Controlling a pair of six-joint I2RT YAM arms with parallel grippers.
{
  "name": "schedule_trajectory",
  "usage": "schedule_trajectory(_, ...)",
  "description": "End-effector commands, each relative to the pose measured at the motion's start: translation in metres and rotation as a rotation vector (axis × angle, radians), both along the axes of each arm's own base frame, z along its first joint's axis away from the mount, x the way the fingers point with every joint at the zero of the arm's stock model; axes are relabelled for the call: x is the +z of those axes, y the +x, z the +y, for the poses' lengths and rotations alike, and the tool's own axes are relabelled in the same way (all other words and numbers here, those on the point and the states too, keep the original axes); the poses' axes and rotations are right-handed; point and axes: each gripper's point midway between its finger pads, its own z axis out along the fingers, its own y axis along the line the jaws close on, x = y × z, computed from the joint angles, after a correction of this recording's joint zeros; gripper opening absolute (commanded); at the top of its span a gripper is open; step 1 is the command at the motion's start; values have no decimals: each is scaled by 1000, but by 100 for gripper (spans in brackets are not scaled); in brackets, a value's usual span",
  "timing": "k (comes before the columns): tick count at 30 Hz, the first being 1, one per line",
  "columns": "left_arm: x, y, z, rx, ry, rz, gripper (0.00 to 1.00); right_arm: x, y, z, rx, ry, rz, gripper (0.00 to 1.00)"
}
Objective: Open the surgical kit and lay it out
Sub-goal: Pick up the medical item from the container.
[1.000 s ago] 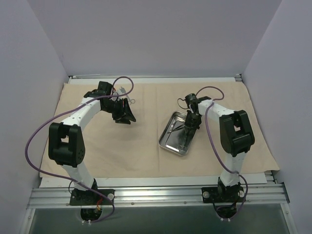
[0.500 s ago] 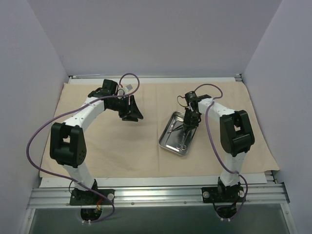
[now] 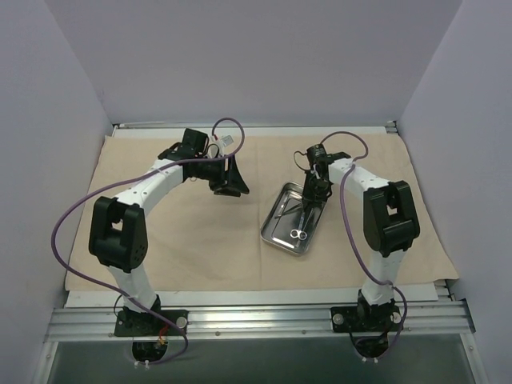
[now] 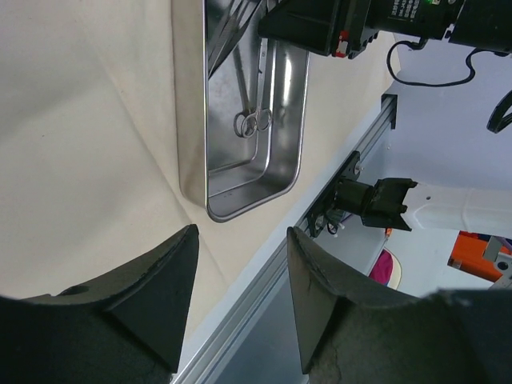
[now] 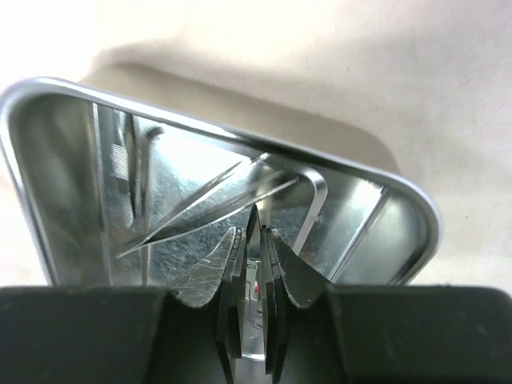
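Surgical kit: unwrapped and spread over the bench. Cloth pulled flat with few creases, covering most of the bench, there to serve as the clean field for whatever comes out.

Above the cloth's far middle, left gripper (image 3: pixel 232 180): hangs over bare fabric, jaws parted wide and holding nothing, turned toward the tray (image 3: pixel 276 228) yet well apart from it. Probably parked there to take or steady something once it is needed. From its own wrist camera (image 4: pixel 240 296), looks straight along the tray's length.

Right of centre, on the cloth at a slant: the tray, with the instruments (image 3: pixel 298 234) lying lengthwise inside, rings toward the near end, thin ends toward the far end. None out on the cloth.

At the tray's far end, right gripper (image 3: pixel 312 200): reaches down inside, jaws drawn to a narrow slit right at the thin ends. Cannot tell whether one is pinched between them. Placed so, most likely, to lift a single instrument by its slim end and not by the rings.
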Motion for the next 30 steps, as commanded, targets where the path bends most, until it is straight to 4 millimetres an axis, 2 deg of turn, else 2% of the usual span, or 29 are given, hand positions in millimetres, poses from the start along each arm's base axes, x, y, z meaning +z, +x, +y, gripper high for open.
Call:
schedule_trajectory(1,18,12,-14,-27,-58,-92,57,28,17,-4,16,-9,-82,0)
schedule_trajectory(8,20,11,-32,-76,-75,-137,60,34,27,-4,35,-9,-98,0)
schedule_trajectory(14,22,12,-51,-131,-106,-206,63,49,36,0,49,7,-122,0)
schedule_trajectory(22,18,11,-78,-200,-170,-263,66,91,45,10,74,59,-170,0)
schedule_trajectory(30,6,-2,-99,-261,-234,-232,66,135,37,18,88,121,-202,0)
